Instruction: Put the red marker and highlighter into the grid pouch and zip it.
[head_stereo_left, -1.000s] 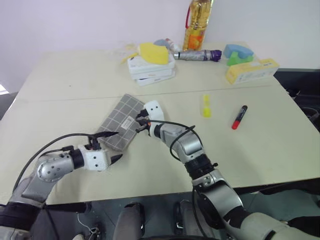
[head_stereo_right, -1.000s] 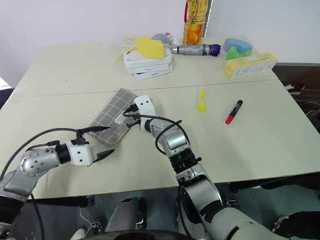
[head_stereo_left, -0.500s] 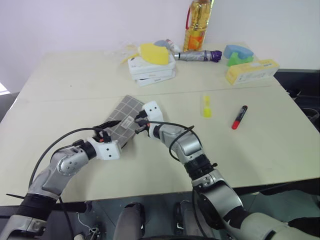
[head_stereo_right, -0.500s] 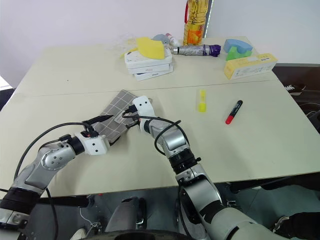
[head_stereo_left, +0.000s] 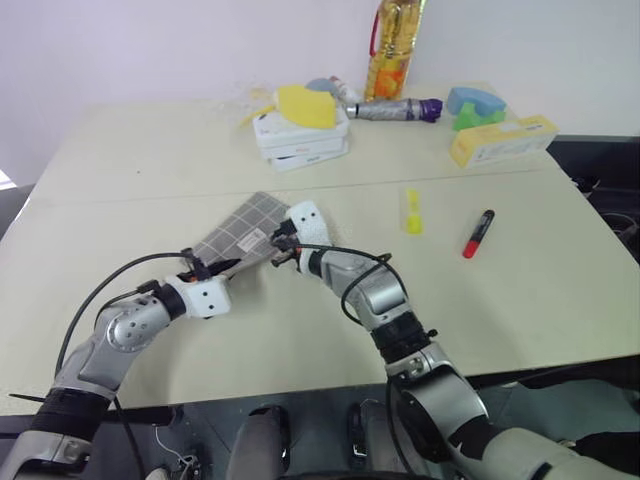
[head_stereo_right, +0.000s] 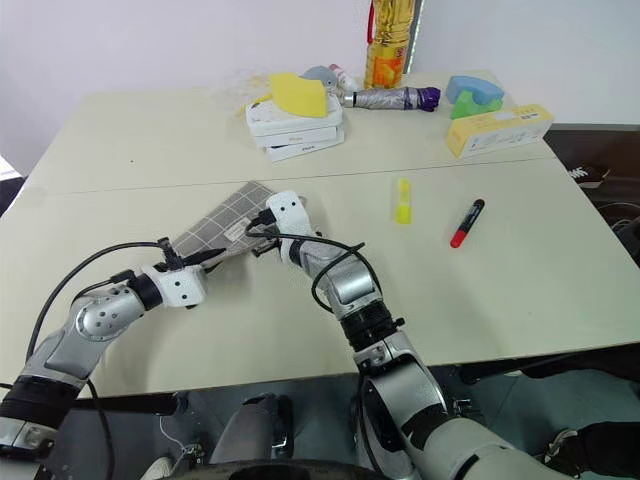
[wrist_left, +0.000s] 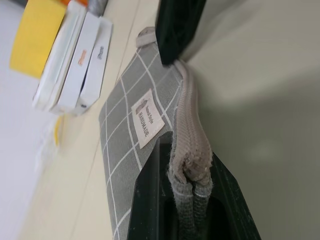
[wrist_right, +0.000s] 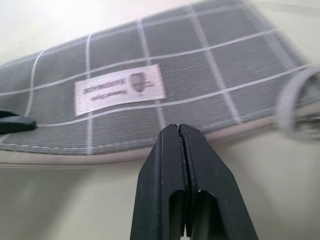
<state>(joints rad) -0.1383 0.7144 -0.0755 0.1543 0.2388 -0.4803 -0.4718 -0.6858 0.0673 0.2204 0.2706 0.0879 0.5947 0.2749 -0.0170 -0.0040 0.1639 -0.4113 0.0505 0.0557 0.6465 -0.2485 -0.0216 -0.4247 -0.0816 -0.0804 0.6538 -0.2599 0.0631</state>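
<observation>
Judging by layout, only prep is done: flat grey white-gridded fabric pouch (head_stereo_left: 238, 238) is clamped at its zipper end by left gripper (wrist_left: 192, 187), still zipped, right gripper (wrist_right: 183, 131) closed empty beside it, stubby translucent yellow highlighter (head_stereo_left: 411, 212) and red-capped black marker (head_stereo_left: 478, 233) well right of pouch, unpacked.

Cream table (head_stereo_left: 120, 170) with highlighter (head_stereo_left: 412, 213), red marker (head_stereo_left: 478, 233)

Both arms are built of rounded silver-grey metal segments joined by black rings. Each wrist carries a boxy white housing, and loose black cables loop along both forearms. The left gripper (head_stereo_left: 232, 267) and right gripper (head_stereo_left: 276, 250) have tapering matte-black fingers.
</observation>
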